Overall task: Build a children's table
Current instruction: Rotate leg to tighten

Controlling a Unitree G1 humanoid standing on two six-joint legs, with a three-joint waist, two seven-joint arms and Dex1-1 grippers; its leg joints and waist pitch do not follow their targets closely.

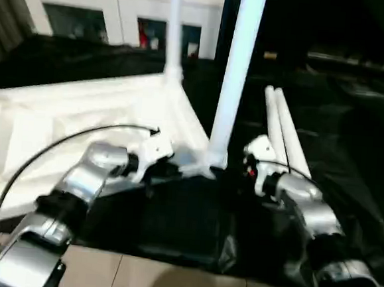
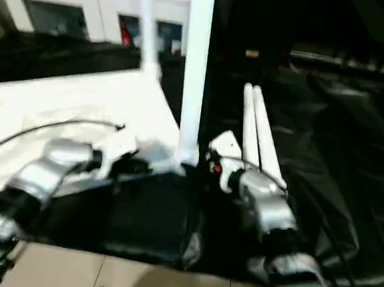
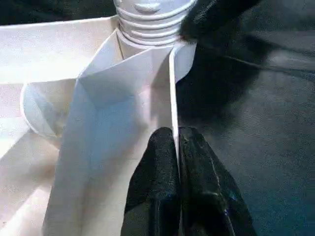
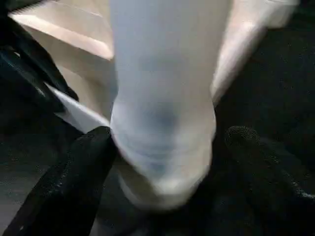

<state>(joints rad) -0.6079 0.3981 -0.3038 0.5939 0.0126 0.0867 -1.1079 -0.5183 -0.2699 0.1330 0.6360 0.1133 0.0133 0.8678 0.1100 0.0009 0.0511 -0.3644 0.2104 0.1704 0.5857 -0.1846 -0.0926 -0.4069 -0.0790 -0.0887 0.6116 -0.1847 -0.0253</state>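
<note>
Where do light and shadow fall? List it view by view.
Left eye view: tabletop glares bright white against black cloth. Left wrist view: soft shadow fills the tabletop's rib channel. Right wrist view: the upright leg is shaded grey low down.

An indoor room, perhaps a showroom: white glass-door cabinet (image 1: 115, 19), black sheet (image 1: 326, 127) over pale tiled floor (image 1: 168, 281).
</note>
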